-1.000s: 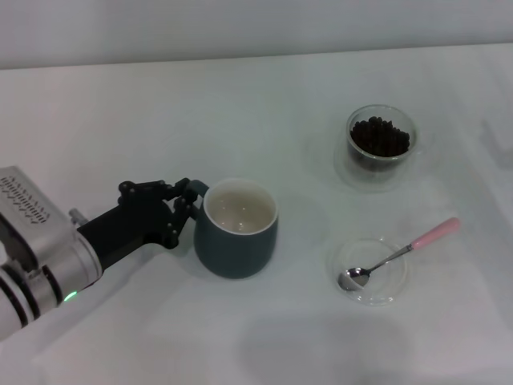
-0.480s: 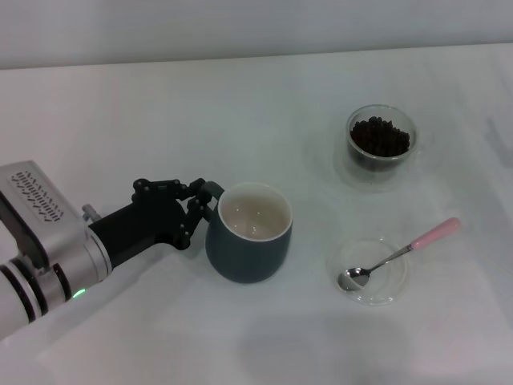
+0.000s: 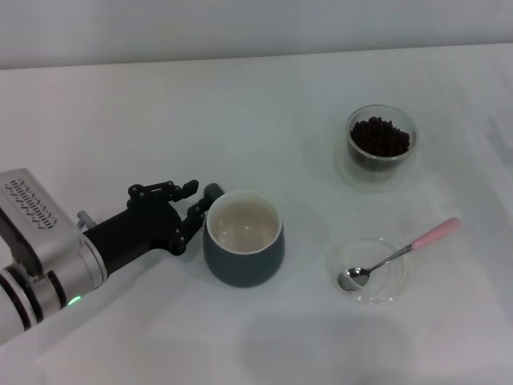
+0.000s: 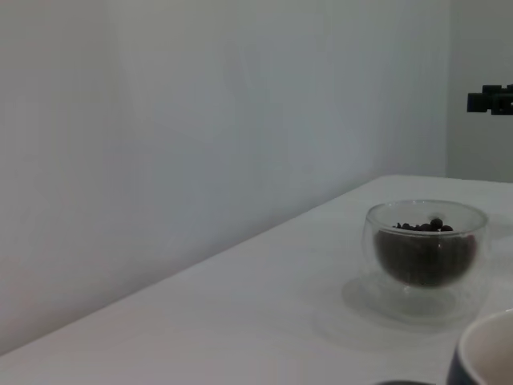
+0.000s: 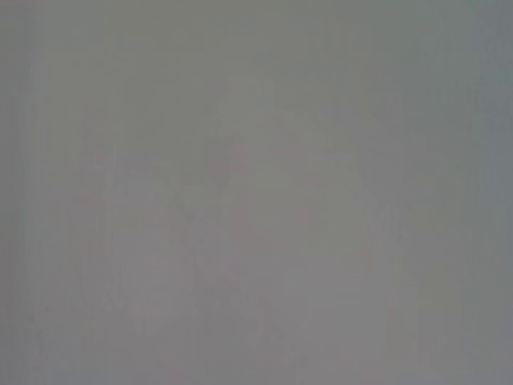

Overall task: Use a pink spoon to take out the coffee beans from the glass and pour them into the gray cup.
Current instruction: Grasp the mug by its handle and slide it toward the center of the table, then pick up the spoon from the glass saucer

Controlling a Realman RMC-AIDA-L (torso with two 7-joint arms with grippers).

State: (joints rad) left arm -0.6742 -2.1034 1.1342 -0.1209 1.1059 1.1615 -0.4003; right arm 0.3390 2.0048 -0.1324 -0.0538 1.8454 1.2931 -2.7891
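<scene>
The gray cup (image 3: 243,261) stands left of centre on the white table, its cream inside empty; its rim (image 4: 490,349) shows in the left wrist view. My left gripper (image 3: 197,200) is at the cup's left side, its black fingers opening at the loop handle (image 3: 212,192). The glass (image 3: 381,144) with coffee beans (image 3: 381,135) stands at the far right, and also shows as the glass (image 4: 426,249) in the left wrist view. The pink spoon (image 3: 401,252) lies with its metal bowl in a shallow clear saucer (image 3: 377,298), pink handle pointing right. My right gripper is out of view.
The table is white, with a pale wall behind it. A small dark object (image 4: 490,99) shows far off in the left wrist view. The right wrist view is uniformly grey.
My left gripper shifted the cup slightly to the right. The glass, spoon and saucer stayed put.
</scene>
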